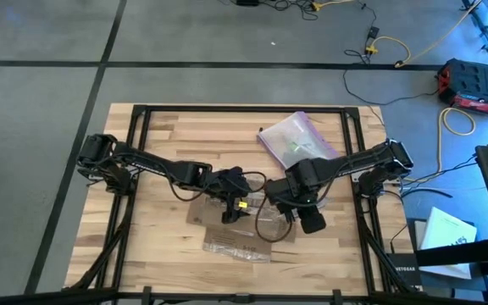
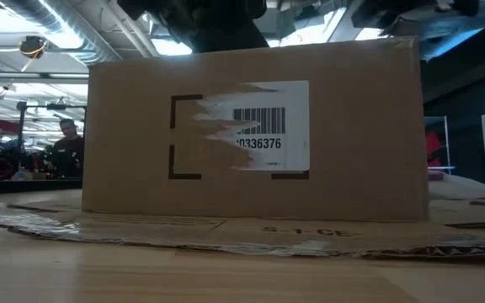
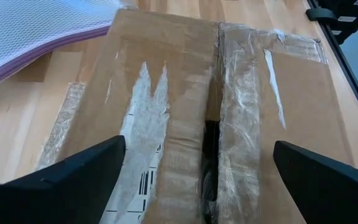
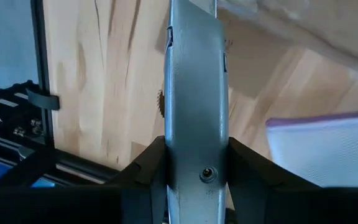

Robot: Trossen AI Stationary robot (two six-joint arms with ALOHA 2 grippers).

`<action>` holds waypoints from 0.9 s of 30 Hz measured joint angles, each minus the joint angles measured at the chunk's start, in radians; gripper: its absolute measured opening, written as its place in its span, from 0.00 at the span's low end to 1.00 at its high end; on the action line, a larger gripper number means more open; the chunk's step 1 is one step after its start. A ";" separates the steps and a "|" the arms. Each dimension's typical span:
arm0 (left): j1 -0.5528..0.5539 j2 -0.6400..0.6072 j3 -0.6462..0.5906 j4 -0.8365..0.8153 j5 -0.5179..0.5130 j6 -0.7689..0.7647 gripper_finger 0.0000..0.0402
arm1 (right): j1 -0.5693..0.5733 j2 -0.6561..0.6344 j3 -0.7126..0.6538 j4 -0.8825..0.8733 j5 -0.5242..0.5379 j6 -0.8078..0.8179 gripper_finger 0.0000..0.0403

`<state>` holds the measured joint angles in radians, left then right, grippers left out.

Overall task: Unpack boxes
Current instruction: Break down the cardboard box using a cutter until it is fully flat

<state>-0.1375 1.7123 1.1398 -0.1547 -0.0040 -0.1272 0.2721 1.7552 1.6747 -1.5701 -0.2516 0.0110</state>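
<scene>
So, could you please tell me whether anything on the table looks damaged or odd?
The box's pale label is torn ragged on one side, and the tape along its top seam looks slit and wrinkled. Nothing looks spilled.

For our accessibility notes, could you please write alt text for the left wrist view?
A brown cardboard box, its taped top seam slit open, fills the view between the left claw's wide-open dark fingers. A clear plastic bag with a purple edge lies beside it on the wooden table.
</scene>
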 joint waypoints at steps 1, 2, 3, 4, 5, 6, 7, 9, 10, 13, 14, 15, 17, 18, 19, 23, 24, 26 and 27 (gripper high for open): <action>0.000 0.000 0.000 0.000 0.000 0.000 1.00 | -0.002 0.009 0.012 -0.003 -0.002 -0.002 0.28; 0.000 0.000 -0.001 0.000 0.000 0.000 1.00 | -0.008 0.018 0.021 -0.003 -0.007 -0.006 0.28; 0.000 0.000 -0.001 0.000 0.000 0.000 1.00 | -0.011 0.027 0.028 -0.002 -0.015 -0.011 0.28; 0.000 0.000 -0.001 -0.002 0.000 0.000 1.00 | -0.011 0.034 0.033 -0.001 -0.016 -0.013 0.28; 0.000 0.000 -0.002 -0.003 0.000 -0.001 1.00 | -0.011 0.038 0.034 -0.002 -0.015 -0.016 0.28; 0.000 0.001 -0.002 -0.003 0.000 -0.002 1.00 | -0.012 0.042 0.034 -0.004 -0.016 -0.016 0.28; 0.000 0.001 -0.002 -0.003 0.000 -0.002 1.00 | -0.012 0.045 0.034 -0.004 -0.019 -0.016 0.28; 0.001 0.001 -0.002 -0.003 0.000 -0.003 1.00 | -0.009 0.051 0.034 -0.002 -0.032 -0.018 0.28; 0.001 0.001 -0.002 -0.003 0.000 -0.003 1.00 | -0.009 0.051 0.034 -0.002 -0.038 -0.019 0.28; 0.001 0.001 -0.002 -0.003 -0.001 -0.003 1.00 | -0.010 0.051 0.034 -0.002 -0.038 -0.020 0.28; 0.001 0.002 -0.002 -0.003 0.000 -0.004 1.00 | -0.011 0.051 0.034 -0.002 -0.038 -0.022 0.28; 0.001 0.002 -0.002 -0.003 0.000 -0.006 1.00 | -0.011 0.051 0.034 -0.002 -0.038 -0.027 0.28; 0.001 0.002 -0.002 -0.003 -0.001 -0.004 1.00 | -0.011 0.051 0.034 -0.002 -0.038 -0.041 0.28; 0.001 0.002 -0.003 -0.003 -0.002 -0.003 1.00 | -0.011 0.052 0.034 -0.002 -0.038 -0.046 0.28; 0.001 0.002 -0.003 -0.003 -0.002 0.000 1.00 | -0.011 0.057 0.034 -0.002 -0.038 -0.052 0.28; 0.001 0.002 -0.003 -0.003 0.000 0.004 1.00 | -0.011 0.062 0.011 0.002 -0.029 -0.089 0.28; 0.001 0.002 -0.003 -0.004 -0.001 0.005 1.00 | -0.011 0.062 0.000 0.001 -0.026 -0.093 0.28; 0.001 0.002 -0.003 -0.004 0.000 0.004 1.00 | -0.011 0.062 -0.023 -0.001 -0.022 -0.097 0.28; 0.001 0.002 -0.003 -0.004 0.000 0.004 1.00 | -0.011 0.062 -0.032 -0.001 -0.020 -0.101 0.28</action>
<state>-0.1368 1.7145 1.1370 -0.1584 -0.0039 -0.1230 0.2615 1.8175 1.6428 -1.5711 -0.2715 -0.0899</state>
